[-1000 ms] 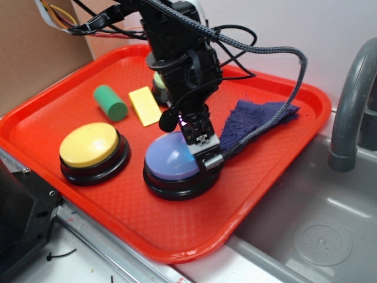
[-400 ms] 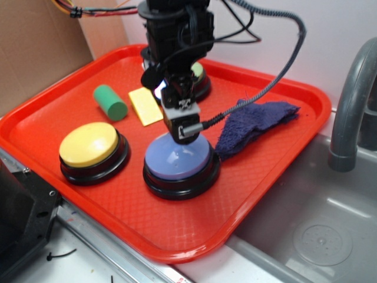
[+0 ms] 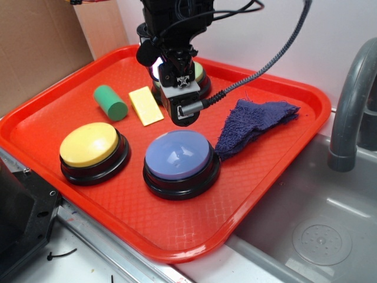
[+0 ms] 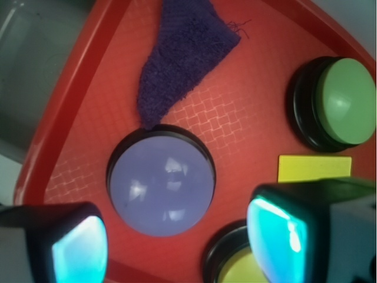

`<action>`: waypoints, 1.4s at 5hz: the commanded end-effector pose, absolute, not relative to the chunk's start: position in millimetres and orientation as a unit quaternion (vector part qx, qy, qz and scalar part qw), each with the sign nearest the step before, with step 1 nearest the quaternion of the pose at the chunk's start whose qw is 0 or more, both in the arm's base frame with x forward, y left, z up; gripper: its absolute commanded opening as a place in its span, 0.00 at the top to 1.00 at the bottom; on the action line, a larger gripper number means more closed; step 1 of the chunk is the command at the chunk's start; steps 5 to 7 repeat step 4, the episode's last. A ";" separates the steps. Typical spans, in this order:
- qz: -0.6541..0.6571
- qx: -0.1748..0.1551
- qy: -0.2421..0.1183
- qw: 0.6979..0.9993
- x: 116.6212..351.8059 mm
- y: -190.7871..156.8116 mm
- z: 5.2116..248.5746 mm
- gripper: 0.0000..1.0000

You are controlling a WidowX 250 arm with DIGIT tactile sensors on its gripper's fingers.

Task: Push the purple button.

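Here the jaws [image 3: 179, 115] hang apart and empty, with the purple button [image 3: 179, 157] directly beneath them; its rigid, glossy dome probably wants a centred downward press, not a grip.

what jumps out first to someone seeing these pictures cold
The red tray fills the scene, with the purple button glossy at its front centre. The end effector hangs just above and behind it, and a yellow button sits to the purple one's left.
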State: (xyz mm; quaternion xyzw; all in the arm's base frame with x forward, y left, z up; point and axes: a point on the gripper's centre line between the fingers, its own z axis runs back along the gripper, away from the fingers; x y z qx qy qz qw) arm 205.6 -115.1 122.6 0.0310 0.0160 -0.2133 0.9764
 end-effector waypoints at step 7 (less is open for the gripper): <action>-0.060 -0.002 -0.016 0.998 163.7 -87.3 197.1 0.00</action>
